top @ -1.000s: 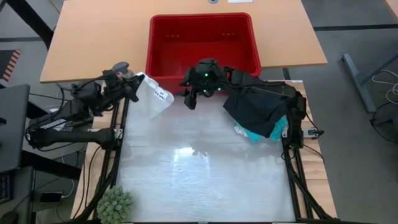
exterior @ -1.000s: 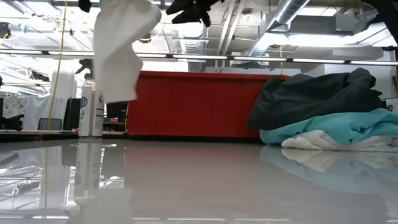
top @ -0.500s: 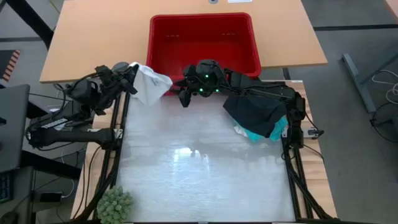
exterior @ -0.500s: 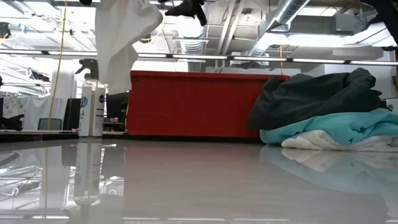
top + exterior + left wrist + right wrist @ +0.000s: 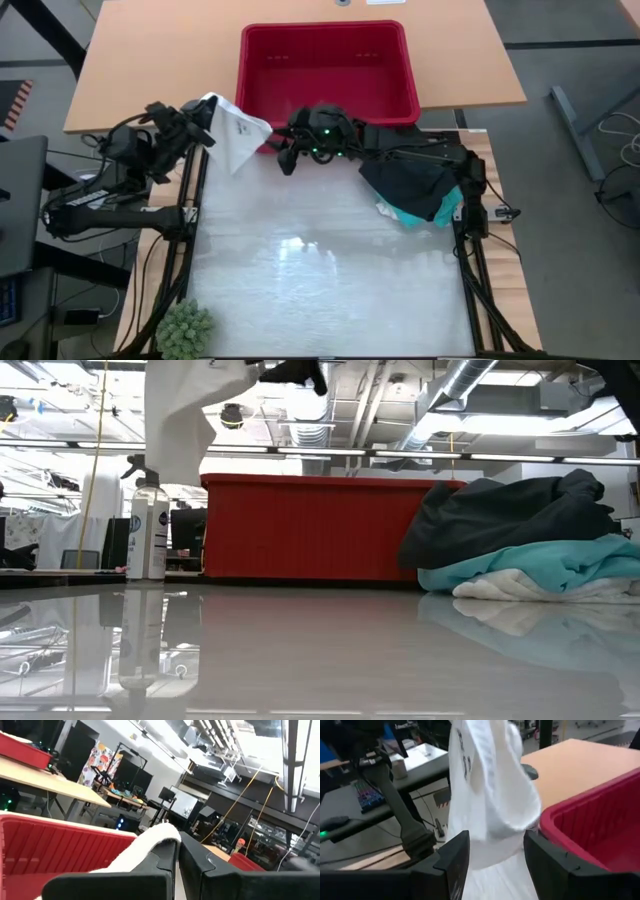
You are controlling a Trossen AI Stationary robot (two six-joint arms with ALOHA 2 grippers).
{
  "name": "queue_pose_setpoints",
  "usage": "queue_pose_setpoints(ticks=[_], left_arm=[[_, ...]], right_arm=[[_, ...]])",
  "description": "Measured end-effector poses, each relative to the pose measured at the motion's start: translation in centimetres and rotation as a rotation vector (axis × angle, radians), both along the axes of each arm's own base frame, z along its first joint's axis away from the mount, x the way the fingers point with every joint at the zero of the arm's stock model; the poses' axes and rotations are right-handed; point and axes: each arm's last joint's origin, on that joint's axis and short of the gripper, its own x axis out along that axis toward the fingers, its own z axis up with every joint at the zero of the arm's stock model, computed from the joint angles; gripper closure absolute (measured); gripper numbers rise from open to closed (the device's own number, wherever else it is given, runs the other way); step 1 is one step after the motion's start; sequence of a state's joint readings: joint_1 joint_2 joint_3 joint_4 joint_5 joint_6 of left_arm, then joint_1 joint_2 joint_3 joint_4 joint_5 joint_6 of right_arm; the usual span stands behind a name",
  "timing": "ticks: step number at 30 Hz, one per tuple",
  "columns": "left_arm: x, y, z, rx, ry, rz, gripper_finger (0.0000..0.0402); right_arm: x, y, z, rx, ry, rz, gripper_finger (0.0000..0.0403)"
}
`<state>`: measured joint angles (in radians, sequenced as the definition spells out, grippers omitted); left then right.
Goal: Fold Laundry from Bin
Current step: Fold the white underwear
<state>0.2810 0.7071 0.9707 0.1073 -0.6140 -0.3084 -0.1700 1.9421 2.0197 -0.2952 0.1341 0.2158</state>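
Left end effector (image 5: 203, 118) clamped on white garment (image 5: 235, 135), held aloft near worktop's far-left corner, hanging lengthwise downward. Right end effector (image 5: 287, 160) just beside, fingers apart, empty, facing cloth's free edge. Bin (image 5: 327, 45) behind; remaining laundry (image 5: 418, 185) at right edge.

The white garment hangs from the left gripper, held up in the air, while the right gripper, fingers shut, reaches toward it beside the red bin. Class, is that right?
One detail is wrong: the right gripper is open, not shut. The right wrist view shows its fingers spread apart with the white garment hanging just beyond them. The rest holds: the left gripper holds the garment aloft beside the red bin.
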Motion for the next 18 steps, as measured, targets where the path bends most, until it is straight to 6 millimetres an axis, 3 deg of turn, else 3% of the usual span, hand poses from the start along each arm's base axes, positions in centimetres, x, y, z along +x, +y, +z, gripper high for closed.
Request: queue_pose_setpoints(ticks=[5, 18], left_arm=[[-0.2, 0.0, 0.3, 0.019, -0.026, 0.005, 0.0401], [-0.3, -0.1, 0.7, 0.039, -0.052, 0.004, 0.0401]], right_arm=[[0.9, 0.1, -1.1, 0.044, 0.004, -0.001, 0.0192], [2.6, -0.3, -1.7, 0.07, -0.137, -0.006, 0.0192]])
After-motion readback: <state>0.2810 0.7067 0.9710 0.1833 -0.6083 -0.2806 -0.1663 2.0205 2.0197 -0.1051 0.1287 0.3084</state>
